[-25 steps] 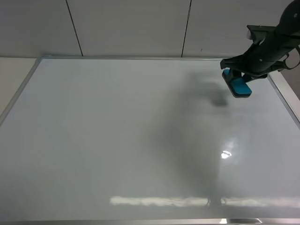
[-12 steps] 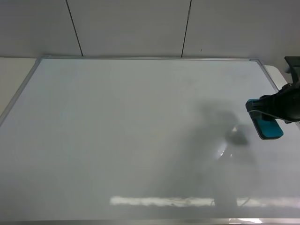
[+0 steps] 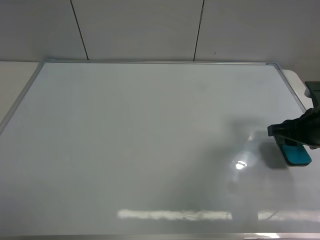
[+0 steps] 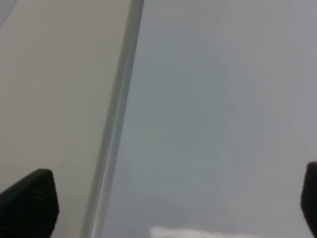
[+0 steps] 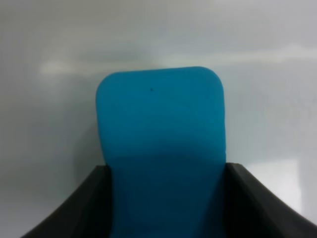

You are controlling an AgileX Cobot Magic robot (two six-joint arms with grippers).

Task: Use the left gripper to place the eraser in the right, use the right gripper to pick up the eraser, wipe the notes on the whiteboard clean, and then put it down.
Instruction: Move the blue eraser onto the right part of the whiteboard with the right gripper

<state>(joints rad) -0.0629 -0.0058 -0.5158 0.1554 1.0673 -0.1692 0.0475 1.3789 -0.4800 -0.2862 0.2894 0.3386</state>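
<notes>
Glossy white whiteboard (image 3: 150, 150) with a thin silver frame fills nearly the whole scene, backed by a plain panelled wall. Low over its right edge, the right gripper (image 3: 295, 136) is clamped on the eraser (image 3: 298, 155), its black fingers (image 5: 89, 208) pressing the long sides while the teal top faces up and the rounded free end juts out beyond the fingertips. The eraser's long axis runs in line with the fingers, angled a little toward the board's near right corner; whether its felt underside touches the surface cannot be told, though its shadow lies just beside it. Outward from the grip, the board looks bare, and no marker notes show anywhere on it, so the wiping seems finished and setting the eraser down is probably what remains. The risk now is release too close to the frame: the block could land half on the rim and tip or slide off, or it could cling to one finger and skew as the jaws part. Well apart, the left gripper (image 4: 163, 208) hangs over the opposite frame edge, its fingers spread wide and holding nothing.
</notes>
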